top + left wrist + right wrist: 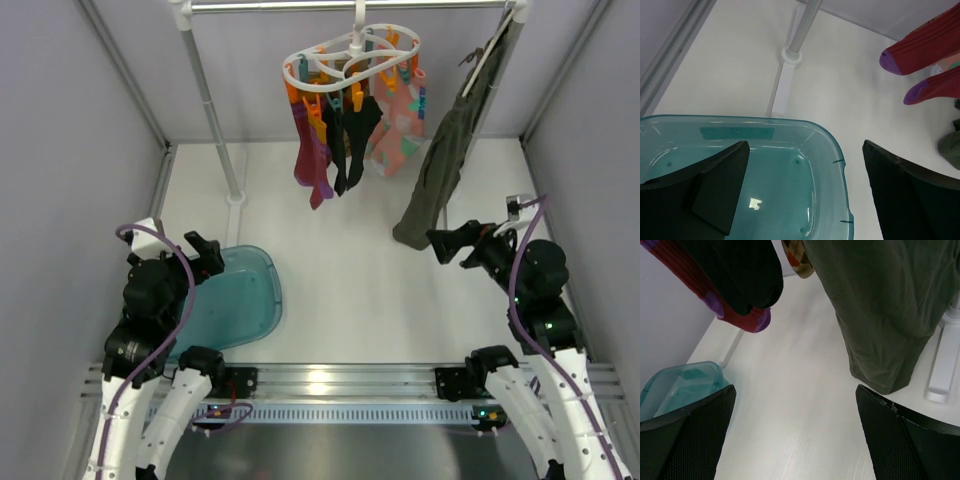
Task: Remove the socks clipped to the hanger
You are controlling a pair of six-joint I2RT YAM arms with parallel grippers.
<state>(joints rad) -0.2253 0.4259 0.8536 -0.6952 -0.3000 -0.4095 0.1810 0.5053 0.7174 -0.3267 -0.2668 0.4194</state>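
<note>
**Socks on hanger, both end effectors empty**

Left end effector (207, 256): fingers apart, nothing held, above teal tub (245, 300). Socks (335, 150) up and forward-right of it, clipped to hanger (350, 62). Right end effector (441, 242): fingers apart, empty, beside olive garment (450, 165), socks forward-left.

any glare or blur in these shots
Top view: sharp and evenly lit, with one glare patch on the metal rail near the bottom. Left wrist: a small light reflection in the bin, close fingers soft. Right wrist: no glare, but the black sock is a detail-less dark mass.
</note>
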